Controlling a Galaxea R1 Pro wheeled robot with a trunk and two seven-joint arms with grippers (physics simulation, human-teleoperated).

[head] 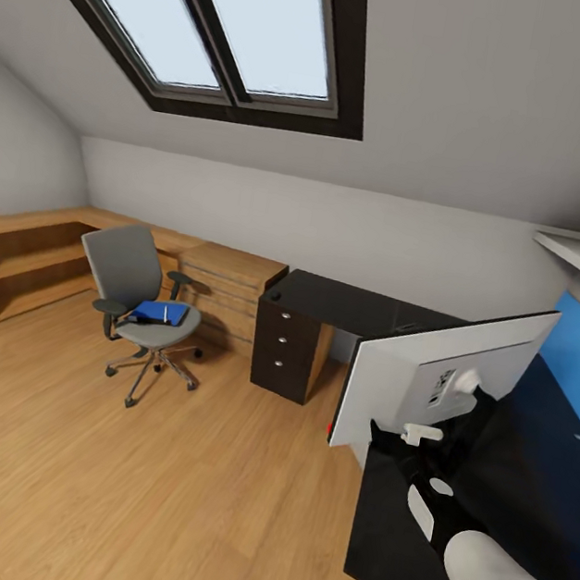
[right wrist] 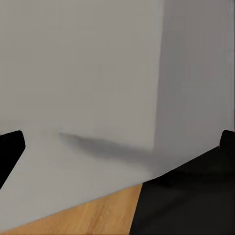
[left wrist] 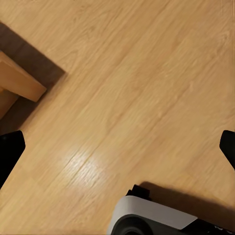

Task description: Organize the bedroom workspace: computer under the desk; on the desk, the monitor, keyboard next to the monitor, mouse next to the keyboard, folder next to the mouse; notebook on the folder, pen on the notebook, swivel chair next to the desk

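Note:
The monitor (head: pixel 444 380) stands at the near edge of the black desk (head: pixel 362 306), its light grey back toward me and a red dot at its lower corner. My right gripper (head: pixel 398 438) is at the monitor's lower edge. In the right wrist view its fingertips (right wrist: pixel 11 147) are spread wide, open, with the grey back (right wrist: pixel 83 73) right in front. The swivel chair (head: pixel 129 269) stands out on the floor left of the desk. Blue flat items (head: pixel 160 313), folder and notebook not distinguishable, lie on its seat with the thin white pen (head: pixel 166 313) on top. My left gripper (left wrist: pixel 119 149) hangs open over bare floor. Computer, keyboard and mouse are out of view.
A black three-drawer unit (head: pixel 285 350) holds up the desk's left end, and a blue back panel (head: pixel 578 364) runs along the right. A low light-wood cabinet (head: pixel 225 284) and open wood shelves (head: pixel 13 265) line the far wall. My base (left wrist: pixel 152 220) shows in the left wrist view.

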